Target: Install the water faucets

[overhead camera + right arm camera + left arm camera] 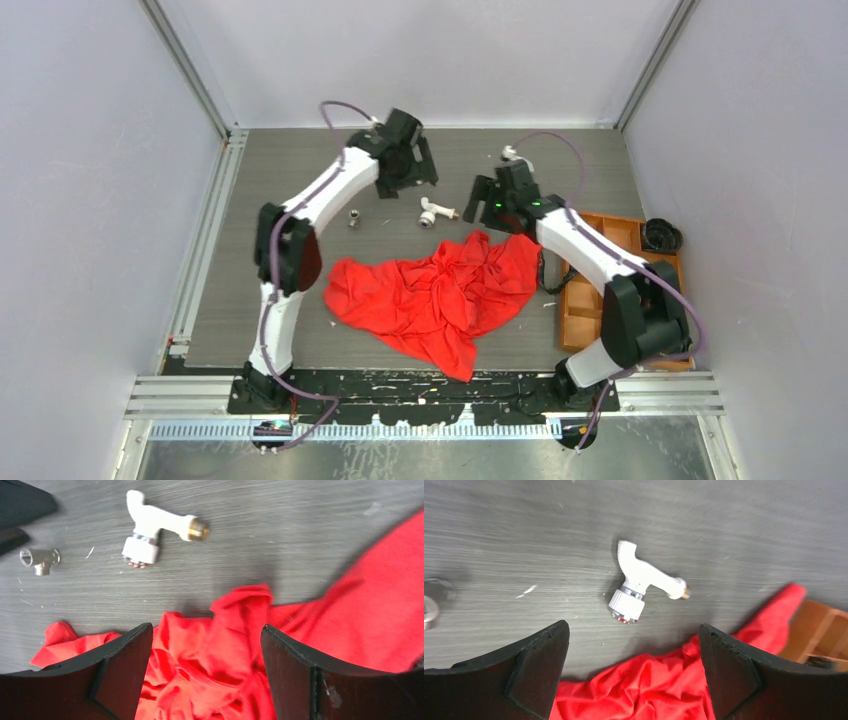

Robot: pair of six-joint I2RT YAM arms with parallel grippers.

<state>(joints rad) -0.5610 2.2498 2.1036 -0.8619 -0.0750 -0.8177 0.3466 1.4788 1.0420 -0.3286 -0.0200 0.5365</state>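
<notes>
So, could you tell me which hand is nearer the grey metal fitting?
Left: the left hand hangs just beyond the fitting; the right hand is farther off, past the white tap.

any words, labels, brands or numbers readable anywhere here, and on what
No text can be read in any view.
tap: plain white, no print shows.
fitting: no stamp shows.
cloth and tray: no markings show.
</notes>
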